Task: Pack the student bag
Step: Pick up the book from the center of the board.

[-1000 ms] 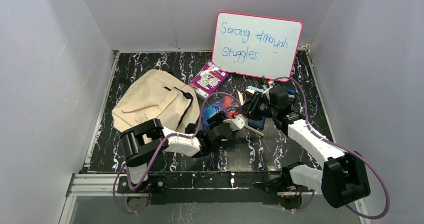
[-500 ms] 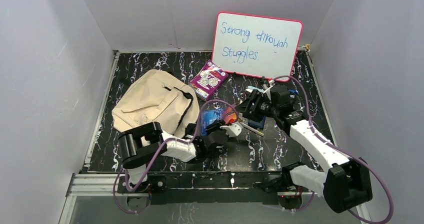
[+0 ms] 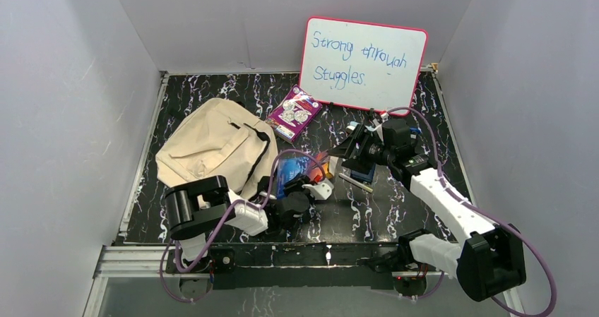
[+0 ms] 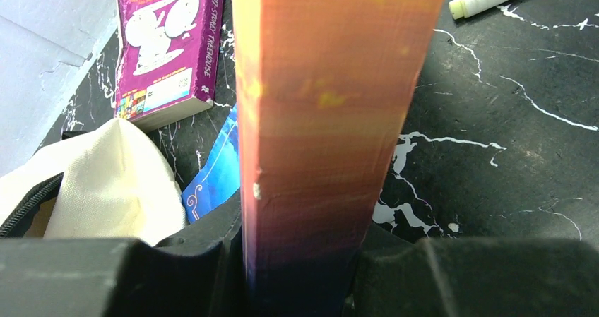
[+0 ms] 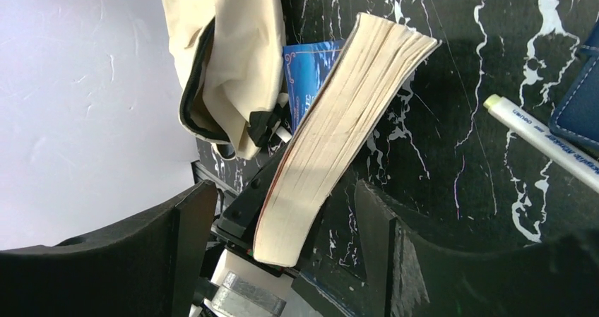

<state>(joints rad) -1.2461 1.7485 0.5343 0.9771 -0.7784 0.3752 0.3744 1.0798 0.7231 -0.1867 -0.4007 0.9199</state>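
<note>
Backpack of soft beige canvas (image 3: pixel 208 144) with dark zip and dark straps. Lies slumped on the left part of the black, white-veined tabletop (image 3: pixel 395 204), not far from the left wall. Shows in the right wrist view a dark-edged opening, turned toward the middle of the tabletop.

Left tool (image 3: pixel 305 190) closed upon a thick paperback book with blue cover and orange spine (image 3: pixel 300 167). Grips it at the lower end, one finger on each cover, with the spine facing the wrist camera. Book held tilted above the tabletop, just beside the near right edge of the backpack; touching the canvas or not, cannot tell.

Right tool (image 3: pixel 355 150) with jaws standing wide apart and nothing held between them. Hovers to the right of the raised book, pointed at its pale page edge, close to it but apart.

Purple paperback book (image 3: pixel 295 112) flat on the tabletop, beyond the right corner of the backpack and in front of a white board with pink frame (image 3: pixel 364 63). Board leaning at the back wall, with blue handwriting "Strong through Stuggles." White marker pen (image 3: pixel 355 183) flat on the tabletop below the right tool, next to a dark blue stitched case (image 3: pixel 365 170). Both well to the right of the backpack.
</note>
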